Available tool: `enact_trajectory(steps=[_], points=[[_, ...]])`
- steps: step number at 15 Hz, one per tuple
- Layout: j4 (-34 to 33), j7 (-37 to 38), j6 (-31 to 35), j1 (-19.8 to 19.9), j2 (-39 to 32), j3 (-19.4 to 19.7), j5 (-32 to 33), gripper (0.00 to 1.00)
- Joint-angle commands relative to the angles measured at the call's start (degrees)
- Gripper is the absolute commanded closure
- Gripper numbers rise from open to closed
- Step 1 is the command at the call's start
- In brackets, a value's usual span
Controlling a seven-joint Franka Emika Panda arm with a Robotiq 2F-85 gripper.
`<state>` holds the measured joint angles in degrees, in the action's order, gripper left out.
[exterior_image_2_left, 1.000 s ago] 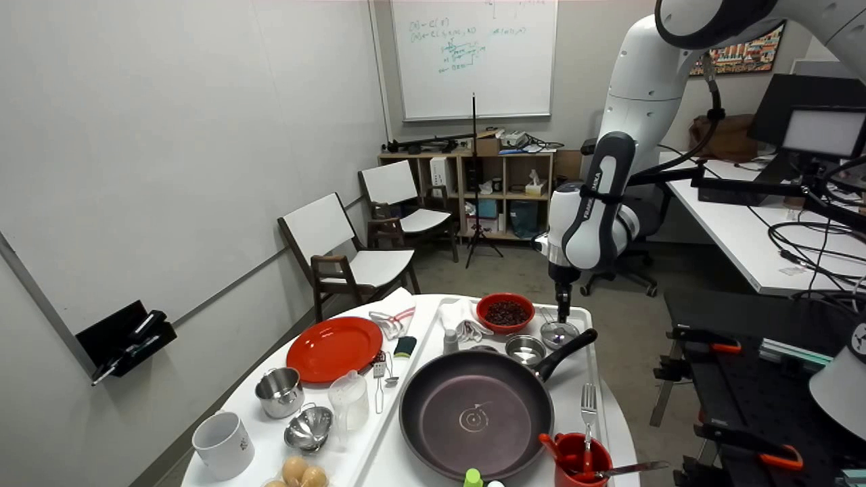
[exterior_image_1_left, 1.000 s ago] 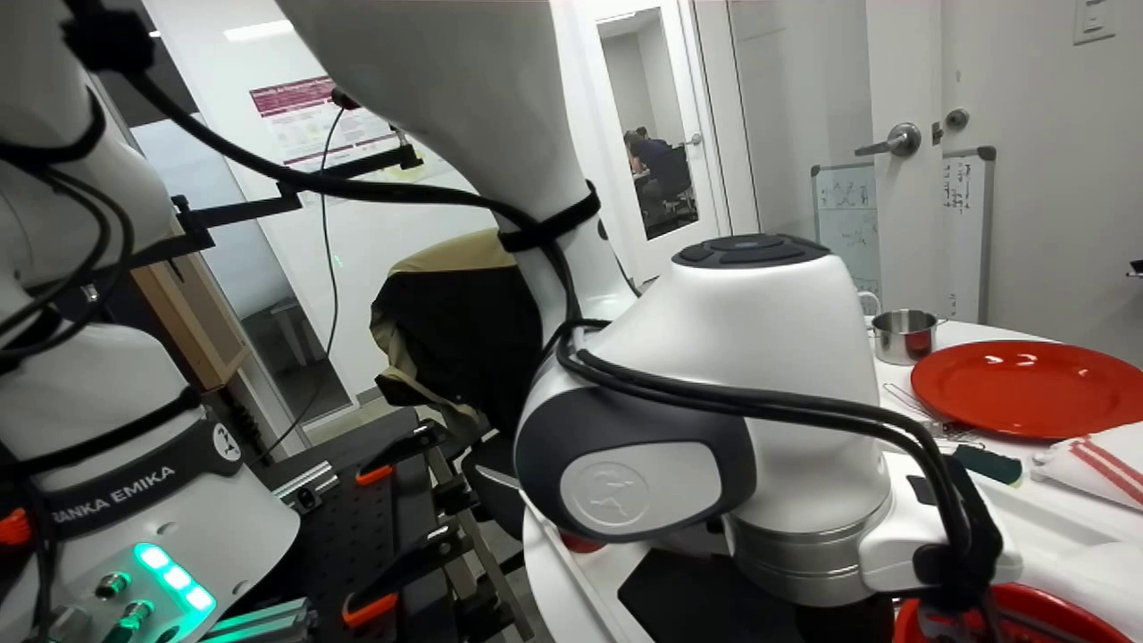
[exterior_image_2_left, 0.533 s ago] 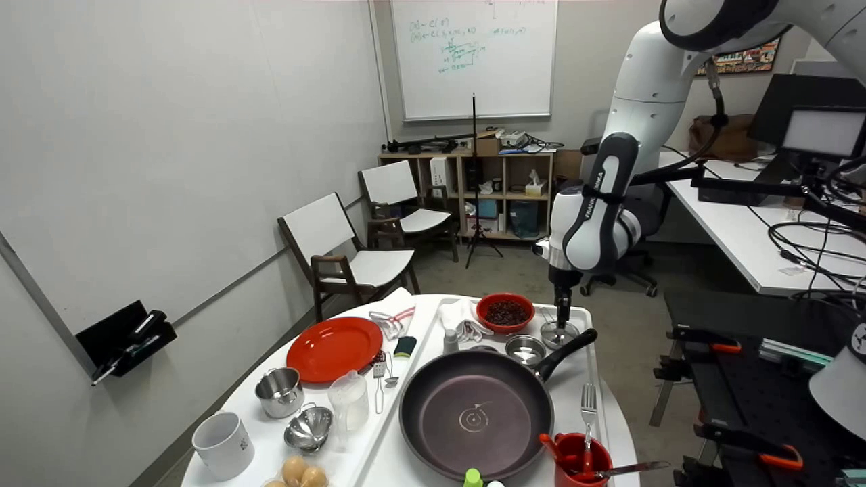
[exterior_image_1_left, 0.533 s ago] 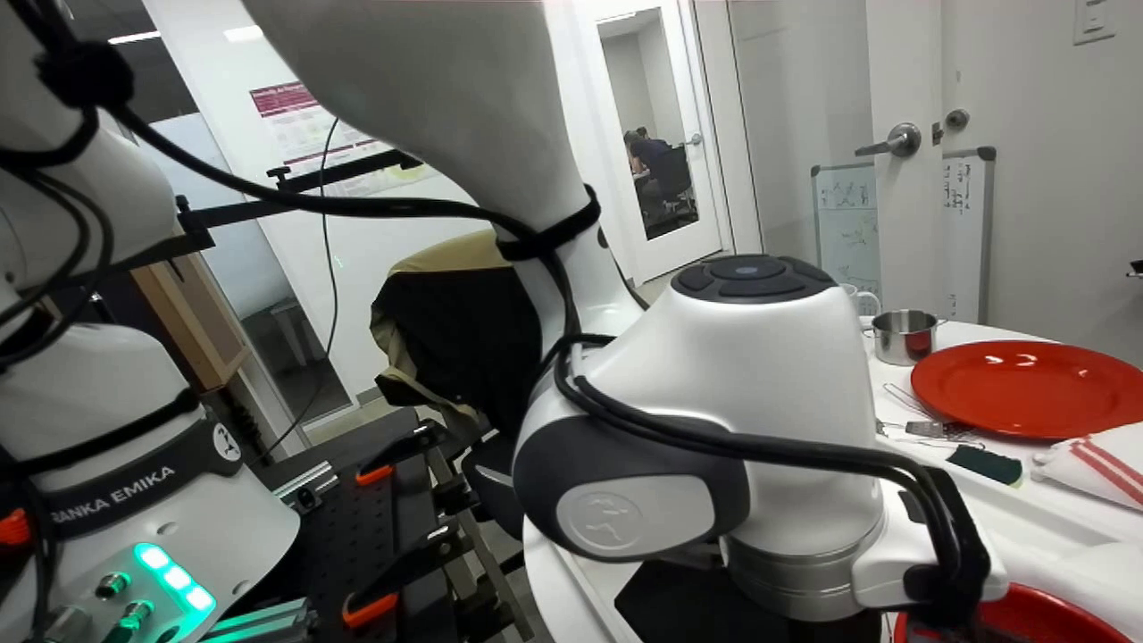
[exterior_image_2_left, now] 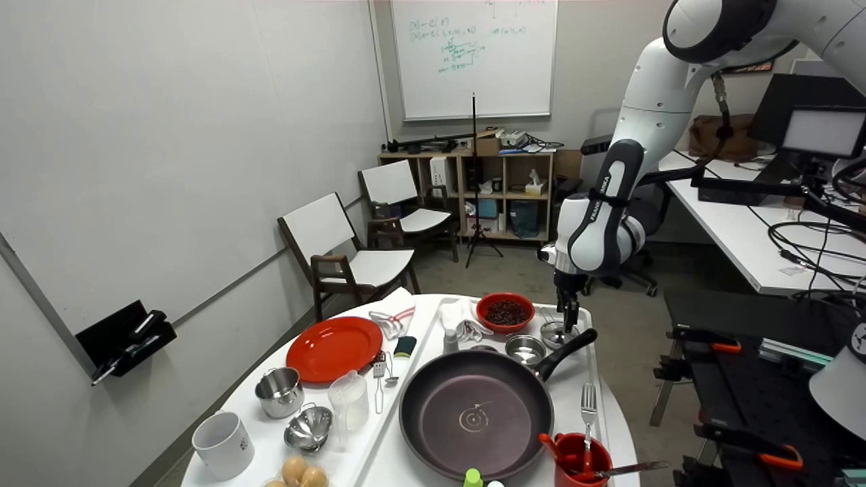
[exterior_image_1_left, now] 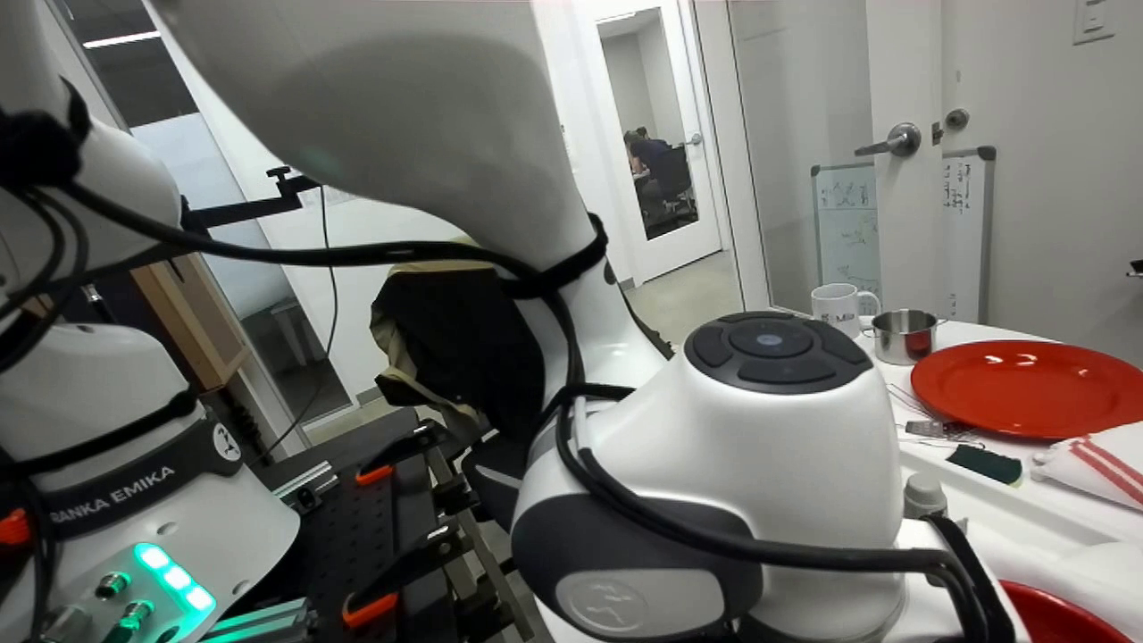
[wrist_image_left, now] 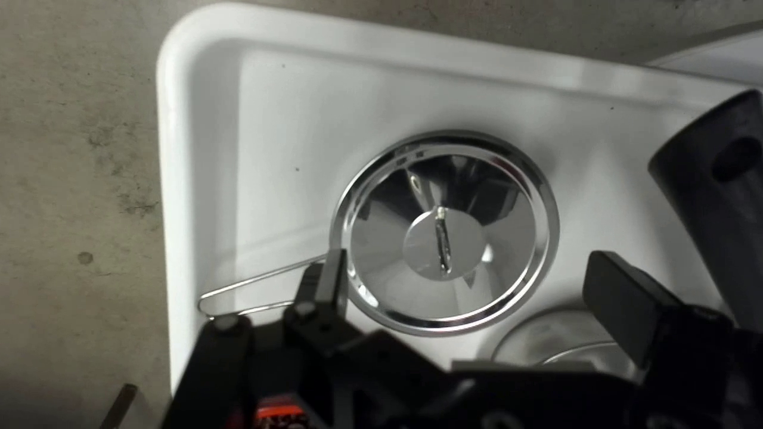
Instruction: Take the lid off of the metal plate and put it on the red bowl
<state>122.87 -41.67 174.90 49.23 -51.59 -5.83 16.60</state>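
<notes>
The black two-fingered claw [wrist_image_left: 470,271] has its fingers wide apart, holding nothing; in the wrist view the shiny round metal lid [wrist_image_left: 459,235] lies below and just ahead. It should be light, stiff and slippery: best pinched by its thin metal handle [wrist_image_left: 443,245]. Ahead is room up to the white tray's raised rim [wrist_image_left: 417,47]; a black curved pan handle [wrist_image_left: 703,185] looks close beside one finger [wrist_image_left: 623,310]. The red round bowl [exterior_image_2_left: 504,329] sits behind.

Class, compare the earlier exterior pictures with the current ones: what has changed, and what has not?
In both exterior views the arm has come down, bringing the jaws lower near the lid. Nothing was visibly taken hold of or let go; the jaws are open. The lid, red bowl and pan stayed put.
</notes>
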Motion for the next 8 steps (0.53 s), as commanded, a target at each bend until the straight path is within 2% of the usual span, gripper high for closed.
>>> enact_trajectory(steps=[1,8], points=[[-3.5,-6.1,-2.7,2.9,-2.3,-1.9,2.3,0.00],[-5.4,-11.1,-2.5,2.0,-3.6,-1.5,1.1,0.00]])
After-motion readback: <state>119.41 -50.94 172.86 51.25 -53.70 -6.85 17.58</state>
